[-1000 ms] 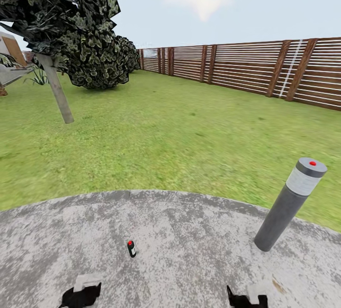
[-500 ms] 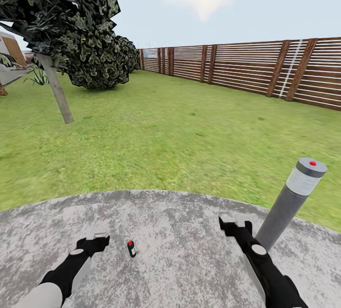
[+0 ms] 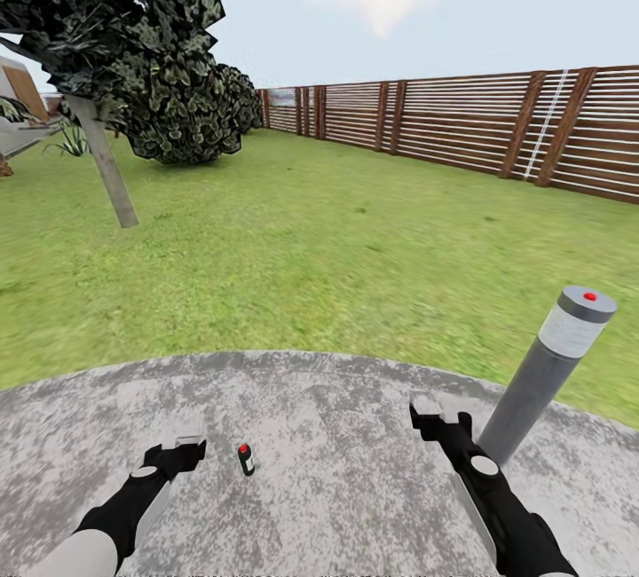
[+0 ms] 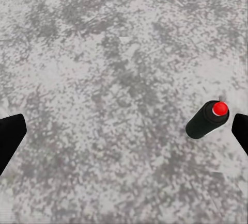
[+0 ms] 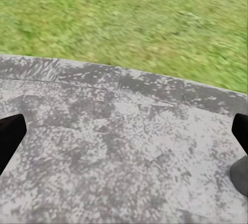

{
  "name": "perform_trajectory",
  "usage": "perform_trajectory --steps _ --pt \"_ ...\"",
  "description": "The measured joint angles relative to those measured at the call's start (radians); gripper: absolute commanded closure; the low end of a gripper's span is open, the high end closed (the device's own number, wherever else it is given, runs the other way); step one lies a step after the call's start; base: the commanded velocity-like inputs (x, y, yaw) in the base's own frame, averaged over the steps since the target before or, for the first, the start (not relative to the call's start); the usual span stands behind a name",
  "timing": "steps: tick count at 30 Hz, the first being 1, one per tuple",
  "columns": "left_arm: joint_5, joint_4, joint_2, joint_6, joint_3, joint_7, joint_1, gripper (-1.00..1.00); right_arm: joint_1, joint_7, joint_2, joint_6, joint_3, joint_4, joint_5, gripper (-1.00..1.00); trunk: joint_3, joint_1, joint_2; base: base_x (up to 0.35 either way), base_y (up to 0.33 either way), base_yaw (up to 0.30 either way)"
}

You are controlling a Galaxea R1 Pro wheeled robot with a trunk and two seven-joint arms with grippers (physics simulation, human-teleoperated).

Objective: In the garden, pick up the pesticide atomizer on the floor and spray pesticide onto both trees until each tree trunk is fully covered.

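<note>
No readable label on the little red-capped atomizer (image 3: 246,459), just standing on the paving (image 3: 337,435). Left gripper (image 3: 184,447) and right gripper (image 3: 432,408) both spread apart, holding nothing.

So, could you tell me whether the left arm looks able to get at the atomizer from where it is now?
Probably not. The left claw is open high above the atomizer, which stands upright on bare paving with nothing between them; in the wrist view it sits near one fingertip, so the claw needs centring.

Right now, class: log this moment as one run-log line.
atomizer: upright on paving | left gripper: open, high above it | right gripper: open, empty
</note>
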Motion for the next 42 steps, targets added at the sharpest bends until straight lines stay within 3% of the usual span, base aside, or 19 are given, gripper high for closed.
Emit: perform_trajectory --steps 13,22,33,35,37,39,42 --pt "0.0 0.011 -0.001 0.001 0.0 0.0 -0.002 -1.0 0.0 0.0 0.0 0.0 -0.003 0.001 0.0 -1.0 -0.061 0.05 -0.091 0.0 0.0 -0.003" --pt "-0.001 0.014 -0.002 0.002 0.0 0.0 -0.002 -1.0 0.0 0.0 0.0 0.0 -0.002 0.002 0.0 -1.0 -0.101 0.084 -0.154 0.0 0.0 -0.18" --pt "-0.001 0.013 -0.001 0.002 0.001 0.0 -0.002 -1.0 0.0 0.003 0.001 0.002 0.003 0.004 0.0 -1.0 -0.148 0.089 -0.157 0.0 0.0 -0.071" --pt "-0.001 0.013 -0.001 0.002 0.001 0.0 -0.002 -1.0 0.0 0.026 0.0 0.002 0.005 0.007 0.001 -1.0 -0.156 0.09 -0.157 0.0 0.0 -0.001" --pt "-0.001 0.013 -0.001 0.002 0.001 0.0 -0.002 -1.0 0.0 0.137 -0.002 0.002 0.004 0.022 0.004 -1.0 -0.164 0.091 -0.158 0.0 0.0 0.0" --pt "-0.001 0.013 -0.001 0.002 0.001 0.0 -0.002 -1.0 0.0 0.185 -0.01 0.001 0.004 0.031 0.005 -1.0 -0.172 0.092 -0.158 0.0 0.0 0.0" --pt "-0.001 0.013 -0.001 0.002 0.001 0.0 -0.002 -1.0 0.0 0.238 -0.047 0.001 0.004 0.041 0.003 -1.0 -0.183 0.093 -0.159 0.0 0.0 0.0"
